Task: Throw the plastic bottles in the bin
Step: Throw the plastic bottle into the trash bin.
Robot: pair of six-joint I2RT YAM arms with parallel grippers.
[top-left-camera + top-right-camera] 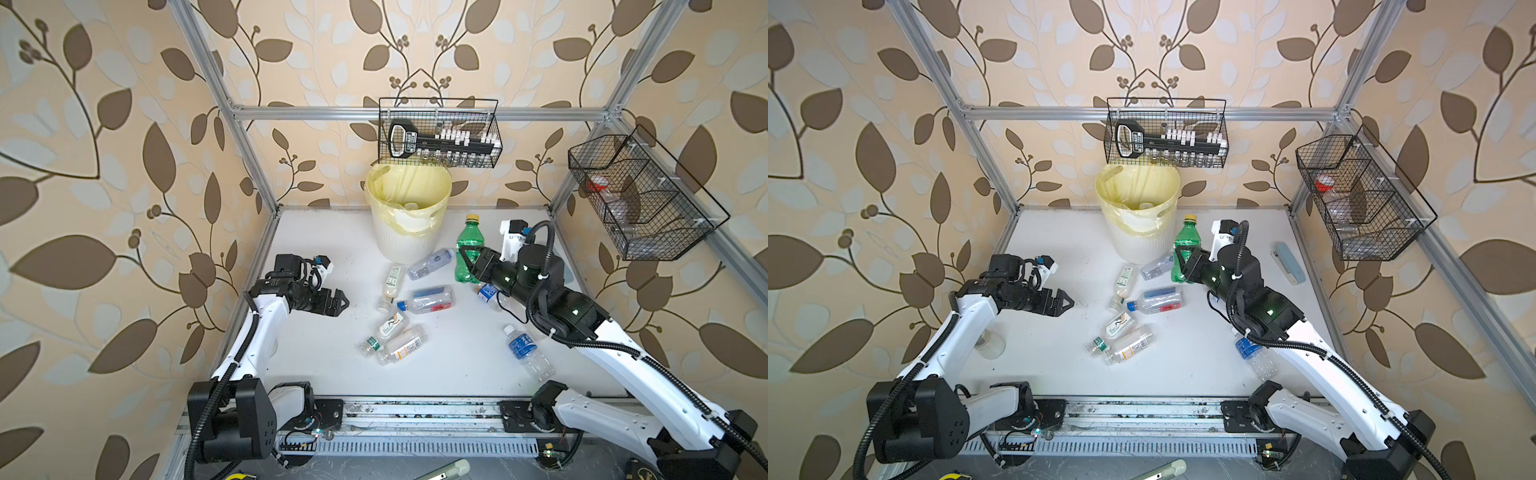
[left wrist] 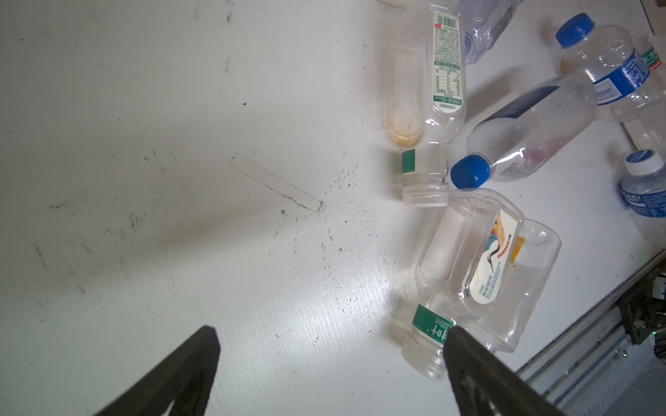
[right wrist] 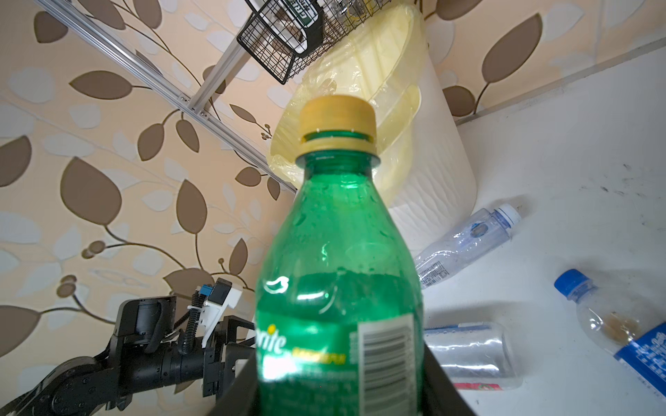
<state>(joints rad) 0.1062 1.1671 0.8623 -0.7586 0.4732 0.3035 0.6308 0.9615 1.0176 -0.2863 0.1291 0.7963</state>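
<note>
Green bottle [image 1: 468, 239], upright, is clamped low on its body by the right claw [image 1: 466, 266], just beside the bin [image 1: 409, 245] at the back of the scuffed white counter [image 1: 457, 357]; clear bottles [image 1: 430, 299] lie strewn between it and the left claw [image 1: 338, 303], spread wide and empty over bare counter

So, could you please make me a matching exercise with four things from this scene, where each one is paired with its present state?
Things:
1. green plastic bottle with a yellow cap
2. round cream-white ribbed plastic bin
3. left gripper
4. clear plastic bottle with a blue cap

States:
A. open, holding nothing
B. lying on its side
C. held cap up in the right gripper
D. standing on its base, touched by no gripper

Pairs: 1-C, 2-D, 3-A, 4-B
</note>
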